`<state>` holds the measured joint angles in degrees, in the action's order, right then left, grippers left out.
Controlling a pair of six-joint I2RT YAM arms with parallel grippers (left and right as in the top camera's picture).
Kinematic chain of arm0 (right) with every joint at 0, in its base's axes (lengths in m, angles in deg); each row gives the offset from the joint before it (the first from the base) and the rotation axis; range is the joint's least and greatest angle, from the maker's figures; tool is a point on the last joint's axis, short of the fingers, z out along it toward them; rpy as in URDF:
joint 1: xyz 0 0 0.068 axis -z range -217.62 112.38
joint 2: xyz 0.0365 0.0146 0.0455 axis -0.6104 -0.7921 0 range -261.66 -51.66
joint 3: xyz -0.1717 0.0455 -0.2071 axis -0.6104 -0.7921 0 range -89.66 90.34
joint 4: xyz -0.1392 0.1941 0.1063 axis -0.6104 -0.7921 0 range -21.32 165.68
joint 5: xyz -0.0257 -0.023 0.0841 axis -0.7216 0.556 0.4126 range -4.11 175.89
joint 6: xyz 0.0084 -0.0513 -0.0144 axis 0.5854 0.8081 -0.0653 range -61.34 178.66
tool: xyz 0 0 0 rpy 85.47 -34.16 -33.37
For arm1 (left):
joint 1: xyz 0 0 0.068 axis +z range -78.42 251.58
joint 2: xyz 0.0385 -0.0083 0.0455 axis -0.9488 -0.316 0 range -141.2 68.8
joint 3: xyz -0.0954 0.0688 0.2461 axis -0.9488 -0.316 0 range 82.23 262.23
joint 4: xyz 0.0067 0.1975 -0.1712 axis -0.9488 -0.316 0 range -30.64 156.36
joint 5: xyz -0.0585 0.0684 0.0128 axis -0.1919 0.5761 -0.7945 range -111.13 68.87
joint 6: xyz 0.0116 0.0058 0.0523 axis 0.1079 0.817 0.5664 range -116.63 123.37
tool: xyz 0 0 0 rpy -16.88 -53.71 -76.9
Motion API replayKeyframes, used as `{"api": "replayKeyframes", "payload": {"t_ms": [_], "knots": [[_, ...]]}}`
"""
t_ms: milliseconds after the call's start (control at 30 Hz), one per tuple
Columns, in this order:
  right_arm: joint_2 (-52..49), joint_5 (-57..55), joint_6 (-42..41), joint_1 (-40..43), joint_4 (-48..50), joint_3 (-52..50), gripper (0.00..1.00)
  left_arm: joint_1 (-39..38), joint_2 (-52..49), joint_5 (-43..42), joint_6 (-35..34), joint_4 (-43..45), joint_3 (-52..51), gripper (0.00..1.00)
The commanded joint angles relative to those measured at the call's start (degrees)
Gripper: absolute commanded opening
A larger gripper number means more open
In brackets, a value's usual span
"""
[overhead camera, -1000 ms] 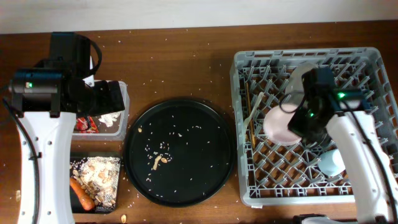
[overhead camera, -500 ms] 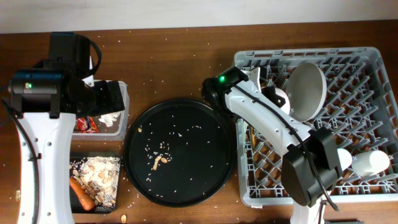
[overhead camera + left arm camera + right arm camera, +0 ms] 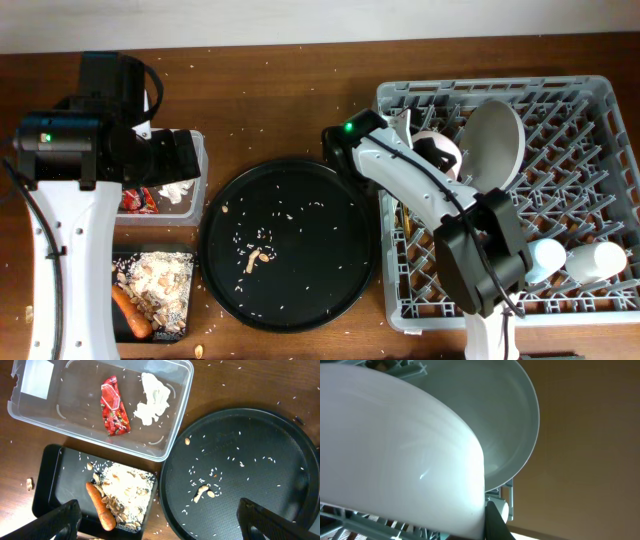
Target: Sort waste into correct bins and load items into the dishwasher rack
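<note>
My left gripper [image 3: 160, 522]: fingers spread wide with nothing between them, hanging over the 9 o'clock side of the table [image 3: 280, 100], above the two bins.
My right gripper [image 3: 424, 142]: reached into the rack's 10 o'clock corner, hard up against the white bowl [image 3: 440, 153]. The bowl fills my wrist view, so I cannot tell whether my fingers are clamped on it.
Clear tub [image 3: 176, 435]: at 11 o'clock in my left wrist view. It holds the red wrapper [image 3: 114, 412] and, just at the wrapper's 3 o'clock, the white tissue [image 3: 152, 402].
Black rectangular tray [image 3: 52, 485]: at the tub's 6 o'clock. It carries food scraps [image 3: 127, 492], with a carrot piece [image 3: 100, 509] lying along their 8 o'clock edge.
Round black tray [image 3: 260, 440]: mid-table, scattered with rice grains [image 3: 240, 464].
Rack [image 3: 590, 190]: at the table's 3 o'clock.
Plate [image 3: 495, 140]: standing on edge in the rack, just at the bowl's 3 o'clock.
Cups: the light blue cup [image 3: 545, 258] and the whitish cup [image 3: 598, 262] sit side by side at the rack's 5 o'clock.
</note>
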<state>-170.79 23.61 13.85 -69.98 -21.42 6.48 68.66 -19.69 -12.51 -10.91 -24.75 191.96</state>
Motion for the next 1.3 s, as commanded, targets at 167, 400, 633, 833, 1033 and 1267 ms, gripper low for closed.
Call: {"api": "replayKeyframes", "payload": {"t_ms": [167, 400, 633, 833, 1033, 1267], "knots": [[0.0, 4.7, -0.3, -7.2, -0.3, -0.3, 0.27, 0.0, 1.1, 0.7, 0.9, -0.1, 0.7, 0.99], [13.2, 8.5, -8.2, -18.1, -0.3, 3.5, 0.61, 0.0, 1.1, 0.7, 0.9, -0.1, 0.7, 0.99], [41.4, 13.7, 1.5, -41.2, -0.2, 15.4, 0.99, 0.0, 1.1, 0.7, 0.9, -0.1, 0.7, 0.99], [49.5, 21.3, 21.2, -35.3, 14.1, 15.3, 0.99, 0.0, 1.1, 0.7, 0.9, -0.1, 0.7, 0.99], [58.3, 78.2, 50.0, 27.7, 31.8, 5.1, 0.99, 0.0, 1.1, 0.7, 0.9, -0.1, 0.7, 0.99], [100.9, 79.7, 59.4, 35.7, 53.8, -50.6, 0.99, 0.0, 1.1, 0.7, 0.9, -0.1, 0.7, 0.99]]}}
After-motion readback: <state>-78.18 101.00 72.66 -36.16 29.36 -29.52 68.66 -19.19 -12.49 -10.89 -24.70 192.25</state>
